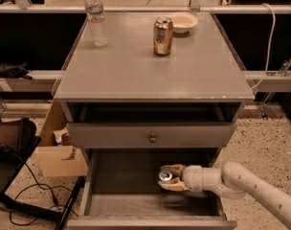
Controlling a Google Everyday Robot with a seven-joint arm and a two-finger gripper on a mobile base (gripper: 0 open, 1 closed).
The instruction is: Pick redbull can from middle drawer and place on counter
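The redbull can (165, 176) stands upright on the dark floor of the open middle drawer (121, 178), right of centre; only its silver top and a little of its side show. My gripper (161, 177) reaches in from the right on a white arm, with one finger behind the can and one in front, closing on it. The can still rests on the drawer floor. The counter (150, 75) is the grey top of the cabinet above.
On the counter stand a gold-copper can (163, 36), a water bottle (96, 18) and a pale bowl (183, 22). A shut drawer front with a round knob (152, 138) overhangs the open drawer. A cardboard box (59, 155) and cables lie at the left.
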